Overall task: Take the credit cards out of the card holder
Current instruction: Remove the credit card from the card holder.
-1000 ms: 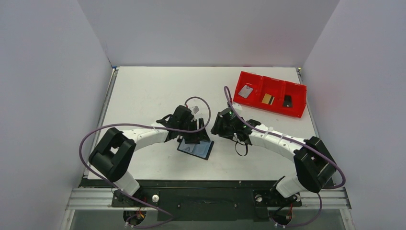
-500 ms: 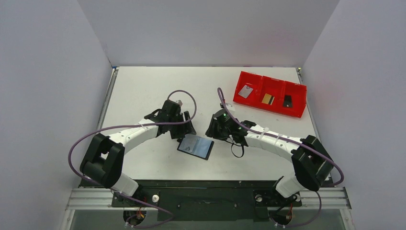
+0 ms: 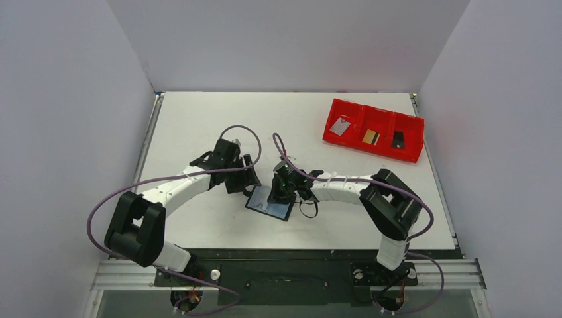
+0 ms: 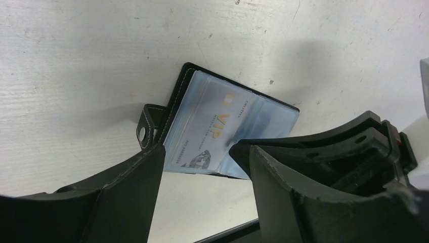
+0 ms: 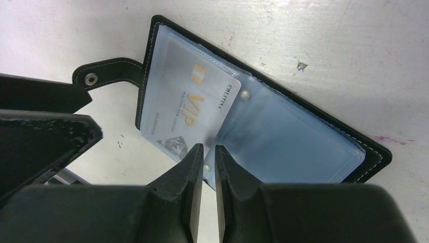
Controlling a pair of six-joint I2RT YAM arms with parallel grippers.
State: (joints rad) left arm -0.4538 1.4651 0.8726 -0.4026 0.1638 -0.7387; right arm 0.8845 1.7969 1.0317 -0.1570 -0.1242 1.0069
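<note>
The card holder [image 3: 270, 203] lies open on the table, a dark wallet with bluish clear sleeves [image 5: 293, 136]. A pale card printed VIP [image 5: 192, 101] [image 4: 217, 126] sits in its left sleeve. My right gripper [image 3: 278, 193] [image 5: 208, 150] has its fingertips down on the holder's near edge beside that card. Its jaws are closed to a thin slit with nothing visible between them. My left gripper [image 3: 242, 179] [image 4: 200, 149] stands part open just off the holder's strap side, holding nothing. Three credit cards lie in the red tray: silver [image 3: 340, 126], gold [image 3: 371, 136] and black [image 3: 397, 140].
The red three-compartment tray [image 3: 371, 149] stands at the back right of the table. The holder's snap strap [image 5: 101, 76] sticks out toward the left gripper, whose dark fingers [image 5: 45, 131] fill the left of the right wrist view. The two grippers are close together.
The right gripper has swung left onto the card holder and its jaws have narrowed to a slit. The left gripper has drawn back up and left off the holder, still open.
</note>
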